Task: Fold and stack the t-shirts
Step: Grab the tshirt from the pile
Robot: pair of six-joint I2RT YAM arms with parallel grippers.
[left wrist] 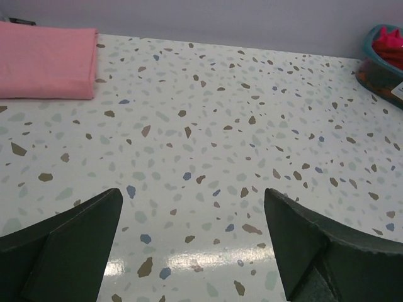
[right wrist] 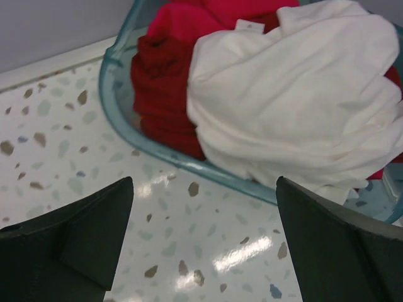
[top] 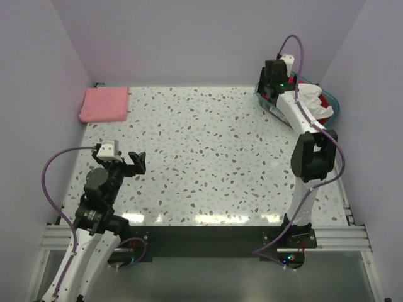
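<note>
I kept my right hand (right wrist: 204, 182) wide open and empty, facing the basket (right wrist: 121, 104) at the tabletop's (top: 208, 157) far right corner, to fetch the white shirt (right wrist: 296, 107) heaped on the red ones (right wrist: 162, 85). The pink shirt (top: 104, 104) lay folded at the far left corner; my left hand (left wrist: 192, 195) was open and empty.

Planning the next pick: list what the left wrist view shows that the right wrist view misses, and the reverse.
Left wrist only: the folded pink shirt on the speckled table. Right wrist only: the white shirt heaped in the teal basket. Both: that basket, red shirts in it, the table, and an open pincer, left pincer or right pincer.
</note>
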